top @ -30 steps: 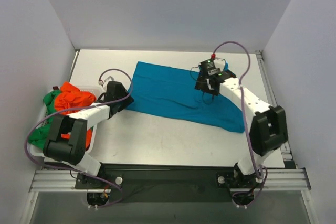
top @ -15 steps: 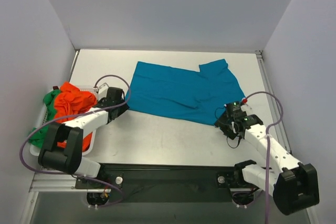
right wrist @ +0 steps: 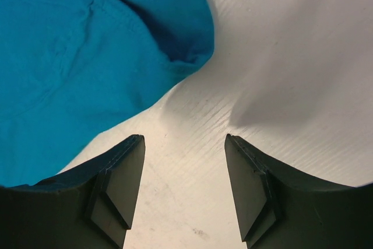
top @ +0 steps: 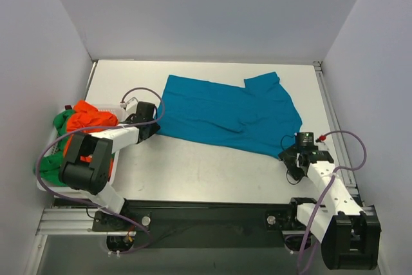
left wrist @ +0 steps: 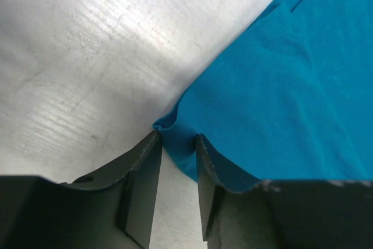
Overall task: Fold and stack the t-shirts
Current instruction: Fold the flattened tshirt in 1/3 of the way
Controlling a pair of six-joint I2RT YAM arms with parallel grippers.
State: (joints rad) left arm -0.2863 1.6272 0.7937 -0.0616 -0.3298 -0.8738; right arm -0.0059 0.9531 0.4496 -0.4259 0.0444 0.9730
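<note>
Teal-blue cloth t-shirt (top: 225, 111) lies spread on the grey table (top: 193, 169), right of the white plastic basket (top: 40, 185) holding the orange t-shirt (top: 90, 120) and the green t-shirt (top: 48, 165). Left wrist: left gripper (left wrist: 176, 150) narrowed, closing around the shirt corner nearest the basket. Right wrist: right gripper (right wrist: 183, 161) wide, empty, beside the far corner.

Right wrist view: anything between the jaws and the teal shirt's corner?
Nothing visible. Only bare table lies between the open right gripper and the teal shirt, whose near corner sits just ahead and left of the jaws.
</note>
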